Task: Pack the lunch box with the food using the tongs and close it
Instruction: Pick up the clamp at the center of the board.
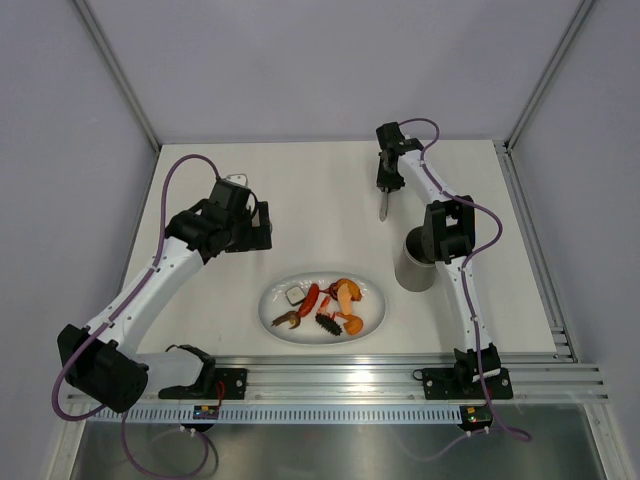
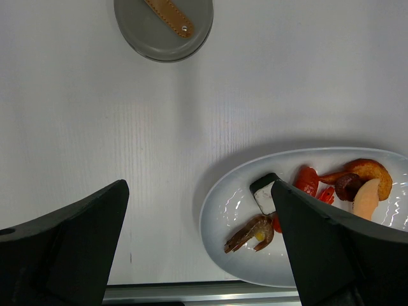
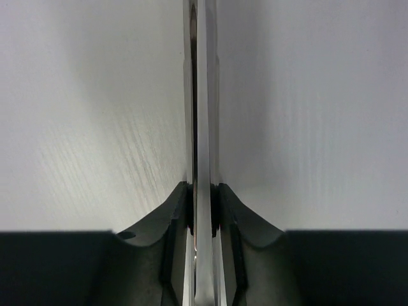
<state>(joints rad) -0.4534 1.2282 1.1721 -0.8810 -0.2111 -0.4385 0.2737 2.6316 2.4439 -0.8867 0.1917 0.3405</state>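
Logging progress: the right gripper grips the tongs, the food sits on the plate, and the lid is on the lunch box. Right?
The lid is off, lying flat on the table; the left wrist view shows it. The right gripper does grip the tongs, and the food sits on the plate.

Robotics laboratory test cell. White counter (image 1: 320, 190) enclosed by plain grey panels (image 1: 330, 60) on aluminium posts (image 1: 118, 75); slotted aluminium rail (image 1: 340, 372) at 6 o'clock carries two cabled robot arms (image 1: 150, 285).
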